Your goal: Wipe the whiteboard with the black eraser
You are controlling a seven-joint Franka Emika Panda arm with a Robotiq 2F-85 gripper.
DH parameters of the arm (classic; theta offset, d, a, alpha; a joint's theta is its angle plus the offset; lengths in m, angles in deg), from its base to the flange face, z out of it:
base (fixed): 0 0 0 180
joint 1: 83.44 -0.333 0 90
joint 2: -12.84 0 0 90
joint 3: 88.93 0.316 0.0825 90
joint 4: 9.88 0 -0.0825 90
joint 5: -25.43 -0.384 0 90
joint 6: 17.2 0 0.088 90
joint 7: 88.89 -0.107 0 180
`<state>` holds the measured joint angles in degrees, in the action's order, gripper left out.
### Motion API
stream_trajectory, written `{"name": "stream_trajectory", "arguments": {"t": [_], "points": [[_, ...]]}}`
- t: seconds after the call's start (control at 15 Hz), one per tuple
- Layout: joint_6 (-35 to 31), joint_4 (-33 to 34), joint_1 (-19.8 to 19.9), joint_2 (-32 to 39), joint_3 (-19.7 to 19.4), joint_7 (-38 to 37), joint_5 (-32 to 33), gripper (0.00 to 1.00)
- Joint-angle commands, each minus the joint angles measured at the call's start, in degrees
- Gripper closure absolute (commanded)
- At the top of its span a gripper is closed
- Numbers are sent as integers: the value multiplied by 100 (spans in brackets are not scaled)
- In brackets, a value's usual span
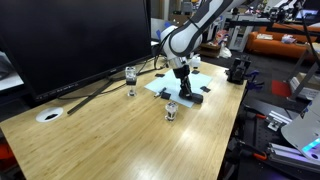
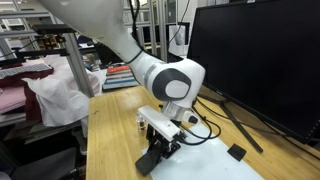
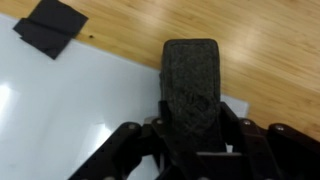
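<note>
The whiteboard (image 3: 60, 115) is a pale flat sheet lying on the wooden table; it also shows in both exterior views (image 1: 165, 88) (image 2: 215, 165). My gripper (image 3: 192, 128) is shut on the black eraser (image 3: 190, 75), a matte dark block held between the fingers. The eraser's far end reaches past the sheet's edge over the wood. In both exterior views the gripper (image 1: 184, 87) (image 2: 160, 148) points down at the sheet's edge, with the eraser (image 1: 188, 96) (image 2: 150, 163) at table level. Whether the eraser touches the sheet I cannot tell.
A small flat black tab (image 3: 52, 27) (image 1: 207, 90) (image 2: 236, 152) lies across the sheet's edge. Two small glasses (image 1: 130, 76) (image 1: 172, 110) stand on the table. A large monitor (image 1: 70, 40), cables, a white disc (image 1: 50, 115) and a black upright device (image 1: 237, 70) are nearby.
</note>
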<state>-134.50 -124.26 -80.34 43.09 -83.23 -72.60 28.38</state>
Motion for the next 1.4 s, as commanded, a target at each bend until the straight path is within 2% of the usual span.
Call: {"name": "stream_trajectory", "arguments": {"t": [0.0,0.27,0.47,0.53,0.6,0.73,0.8,1.0,1.33], "points": [[-1152,-1397,-241,-918,123,-224,-201,75],[-1875,-2127,-725,-1395,254,-743,-109,75],[-2112,-2261,-1000,-1589,278,-1084,1,75],[-2149,-2279,-1021,-1632,309,-1088,-89,25],[-2167,-2295,-1062,-1680,298,-1159,-86,23],[-2024,-2336,-970,-1794,386,-1037,-566,10],[-1989,-2147,-1070,-1581,309,-1089,-294,29],[-1989,-2216,-1057,-1659,313,-1088,-454,10],[-1989,-2222,-1056,-1659,313,-1088,-457,10]]}}
